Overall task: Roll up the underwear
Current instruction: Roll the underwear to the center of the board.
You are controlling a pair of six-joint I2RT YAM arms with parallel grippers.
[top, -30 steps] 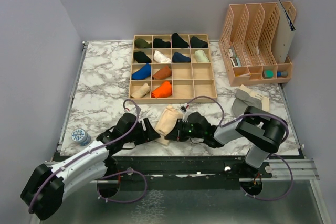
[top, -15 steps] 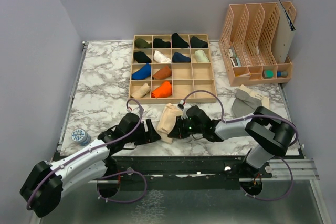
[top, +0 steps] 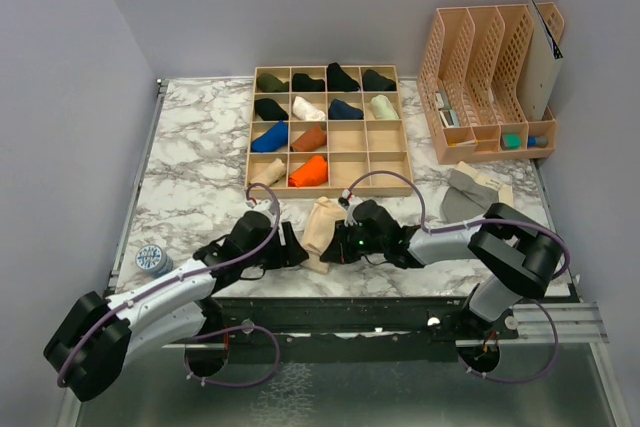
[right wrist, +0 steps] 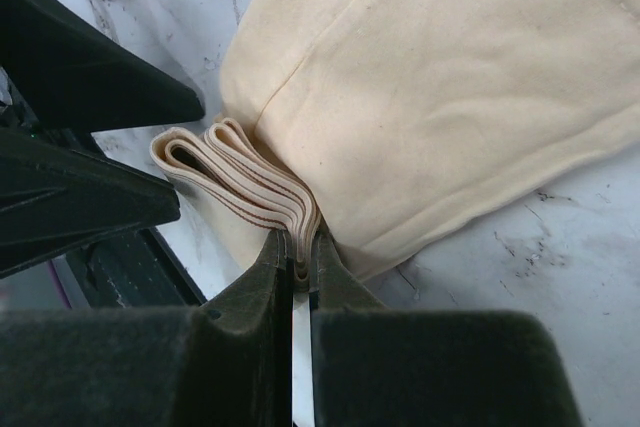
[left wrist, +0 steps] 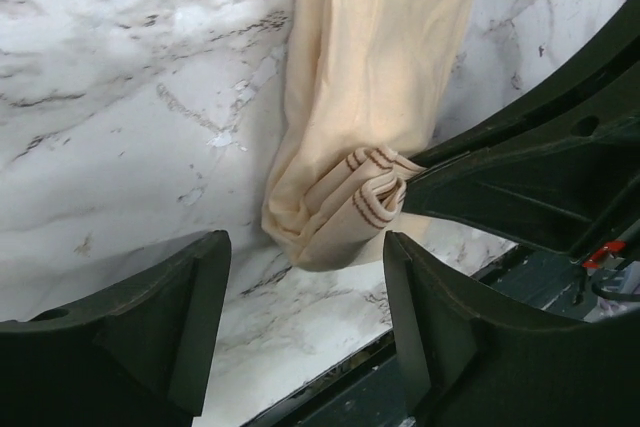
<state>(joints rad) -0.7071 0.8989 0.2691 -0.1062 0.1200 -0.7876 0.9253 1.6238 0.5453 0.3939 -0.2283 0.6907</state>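
Note:
The pale beige underwear (top: 322, 228) lies near the table's front edge, folded lengthwise, its striped waistband end bunched toward me (left wrist: 345, 197) (right wrist: 430, 87). My right gripper (right wrist: 300, 247) is shut on the folded waistband layers, pinching them at the garment's near right corner (top: 338, 250). My left gripper (left wrist: 305, 312) is open, its fingers standing either side of bare marble just short of the bunched end, not touching cloth (top: 292, 255). A grey underwear with a cream band (top: 468, 192) lies flat at the right.
A wooden compartment tray (top: 329, 182) holding several rolled garments stands behind the work spot. A peach file rack (top: 490, 82) stands at the back right. A small round tin (top: 153, 260) sits at the front left. The table's front edge (left wrist: 330, 372) runs right under both grippers.
My right gripper has stayed nearly in place with the waistband in its hold. My left gripper has barely moved, still near the beige garment's near end.

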